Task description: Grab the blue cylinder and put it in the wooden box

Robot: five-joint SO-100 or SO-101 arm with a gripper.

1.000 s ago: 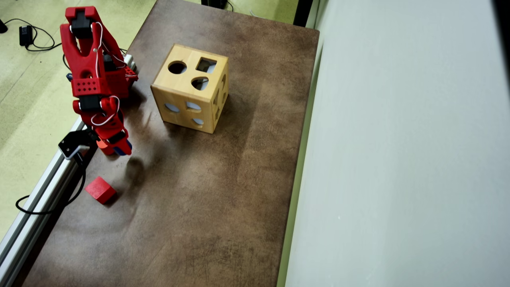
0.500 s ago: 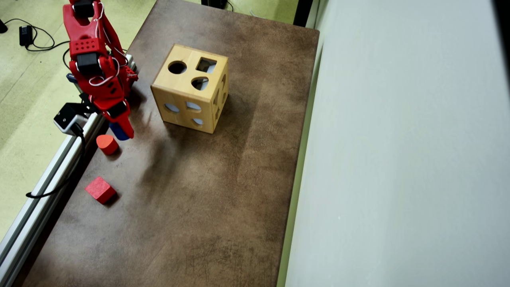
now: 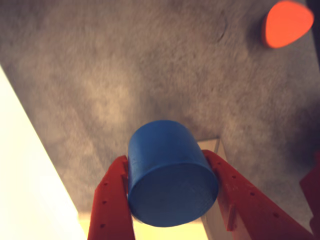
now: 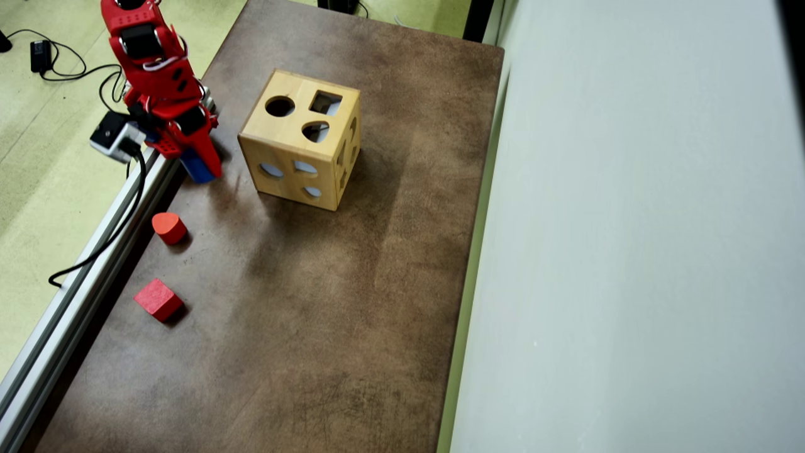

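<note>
The blue cylinder (image 3: 170, 175) fills the lower middle of the wrist view, clamped between my two red fingers (image 3: 112, 200) and lifted off the table. My gripper (image 3: 167, 165) is shut on it. From overhead, the gripper (image 4: 200, 167) hangs near the table's left edge with the blue cylinder (image 4: 196, 170) peeking out under the red fingers. The wooden box (image 4: 302, 138), a light-wood cube with round, square and other holes on top, stands a short way to the right of the gripper.
A red rounded block (image 4: 168, 226) and a red cube (image 4: 158, 300) lie on the brown table (image 4: 327, 314) near its left edge, below the gripper in the overhead view. An aluminium rail (image 4: 75, 296) borders that edge. The rounded block (image 3: 286, 22) shows top right in the wrist view.
The arm has lifted the blue cylinder away from beside the red rounded block and carried it up the overhead view, closer to the wooden box. The rounded block is now uncovered.
</note>
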